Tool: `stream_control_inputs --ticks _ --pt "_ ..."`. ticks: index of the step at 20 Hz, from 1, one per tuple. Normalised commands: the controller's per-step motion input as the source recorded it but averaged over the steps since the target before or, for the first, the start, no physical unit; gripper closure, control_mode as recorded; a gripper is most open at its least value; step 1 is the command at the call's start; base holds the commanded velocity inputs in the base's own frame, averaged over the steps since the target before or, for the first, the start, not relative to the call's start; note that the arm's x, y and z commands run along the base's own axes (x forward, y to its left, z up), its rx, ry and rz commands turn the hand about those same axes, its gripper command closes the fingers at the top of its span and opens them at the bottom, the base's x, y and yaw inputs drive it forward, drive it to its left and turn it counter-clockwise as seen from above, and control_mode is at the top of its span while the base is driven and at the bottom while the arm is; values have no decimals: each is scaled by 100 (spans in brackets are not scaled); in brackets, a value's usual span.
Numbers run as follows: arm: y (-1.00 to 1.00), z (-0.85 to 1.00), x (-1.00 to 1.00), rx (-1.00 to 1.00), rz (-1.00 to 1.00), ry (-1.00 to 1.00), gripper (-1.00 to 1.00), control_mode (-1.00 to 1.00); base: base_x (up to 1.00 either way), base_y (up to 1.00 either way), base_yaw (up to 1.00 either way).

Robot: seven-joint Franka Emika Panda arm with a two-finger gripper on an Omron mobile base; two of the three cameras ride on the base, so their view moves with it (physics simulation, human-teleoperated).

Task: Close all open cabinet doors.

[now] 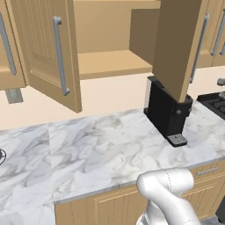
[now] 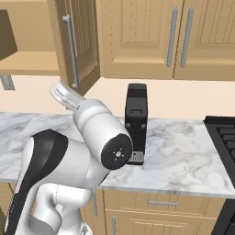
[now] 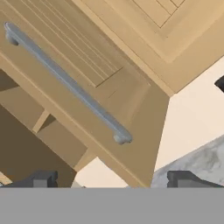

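Two wall-cabinet doors stand open above the marble countertop (image 1: 101, 145): the left door (image 1: 48, 48) swung wide, the right door (image 1: 180, 44) jutting out over a black coffee machine (image 1: 169, 112). In the hand view, the tool (image 3: 111, 179), its fingertips spread apart and empty, looks up at the right door's grey bar handle (image 3: 65, 81), which runs diagonally just ahead.

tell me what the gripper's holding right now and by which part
Nothing is held. In the hand view the gripper is open, its fingertips spread wide with only air between them, short of the open cabinet door and its bar handle.
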Motion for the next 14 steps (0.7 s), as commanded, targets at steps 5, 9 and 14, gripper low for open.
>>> stream_control_inputs --ticks 5,9,14 --pt "29 12 31 2 10 -1 -100 -100 0 0 0" --pt "42 14 33 3 6 0 -100 -100 0 0 0" --pt "41 12 32 2 4 0 -100 -100 0 0 0"
